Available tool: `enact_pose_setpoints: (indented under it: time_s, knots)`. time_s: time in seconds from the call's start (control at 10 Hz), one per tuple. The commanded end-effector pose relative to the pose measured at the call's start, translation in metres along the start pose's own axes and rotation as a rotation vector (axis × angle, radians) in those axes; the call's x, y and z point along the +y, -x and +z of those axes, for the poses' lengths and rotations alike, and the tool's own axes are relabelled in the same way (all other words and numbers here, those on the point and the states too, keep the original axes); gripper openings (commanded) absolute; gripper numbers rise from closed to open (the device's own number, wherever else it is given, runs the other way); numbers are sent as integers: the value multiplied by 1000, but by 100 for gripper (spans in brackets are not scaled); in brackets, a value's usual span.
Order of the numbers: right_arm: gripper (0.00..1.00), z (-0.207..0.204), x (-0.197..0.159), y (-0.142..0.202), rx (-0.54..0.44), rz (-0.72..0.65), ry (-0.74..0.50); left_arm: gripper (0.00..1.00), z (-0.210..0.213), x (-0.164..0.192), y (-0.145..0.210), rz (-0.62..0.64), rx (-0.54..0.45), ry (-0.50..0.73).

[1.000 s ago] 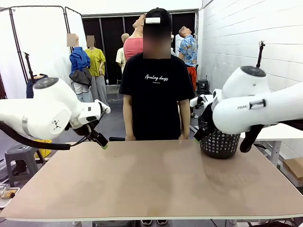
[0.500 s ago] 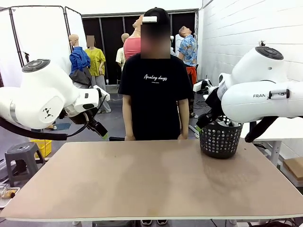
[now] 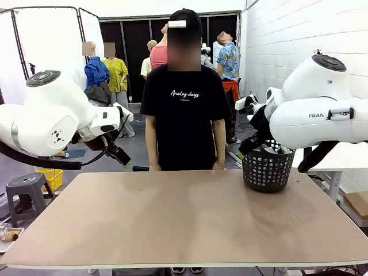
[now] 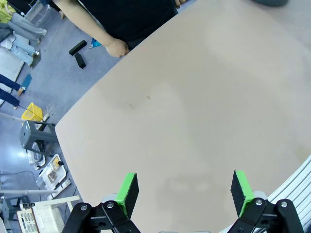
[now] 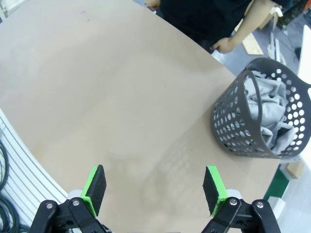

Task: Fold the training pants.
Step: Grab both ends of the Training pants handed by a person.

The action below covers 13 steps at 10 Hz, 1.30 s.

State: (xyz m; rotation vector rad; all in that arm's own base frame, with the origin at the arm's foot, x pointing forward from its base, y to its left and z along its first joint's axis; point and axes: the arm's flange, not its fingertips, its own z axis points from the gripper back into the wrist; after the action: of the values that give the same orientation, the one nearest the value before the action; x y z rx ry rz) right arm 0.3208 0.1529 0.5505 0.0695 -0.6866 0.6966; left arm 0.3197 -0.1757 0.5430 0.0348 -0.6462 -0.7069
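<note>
The training pants [image 5: 270,112] are a bundle of light grey cloth stuffed into a dark perforated basket [image 5: 233,127] at the table's far right. In the front view the basket [image 3: 267,171] stands just below my right gripper [image 3: 244,150]. From the right wrist view that gripper [image 5: 154,187] is open above bare tabletop, with the basket ahead to its right. My left gripper [image 3: 120,158] hangs open above the table's far left edge. In the left wrist view it [image 4: 184,187] holds nothing.
A person in a black T-shirt [image 3: 185,115] stands at the far side of the tan table [image 3: 184,224], hands [image 4: 116,47] at the edge. A grey stool [image 3: 23,190] stands on the floor at the left.
Both arms have risen from a lower pose and now hold still. The grippers stay open. The person has shifted slightly.
</note>
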Motion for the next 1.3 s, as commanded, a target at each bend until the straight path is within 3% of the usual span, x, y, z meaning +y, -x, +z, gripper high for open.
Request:
enact_pose_setpoints:
  time_s: [0.0,1.2]
  knots:
    - [100,-2,0,0,5,3,0,100,-1,1,1,-6,0,5]
    - [100,-2,0,0,5,3,0,100,-1,1,1,-6,0,5]
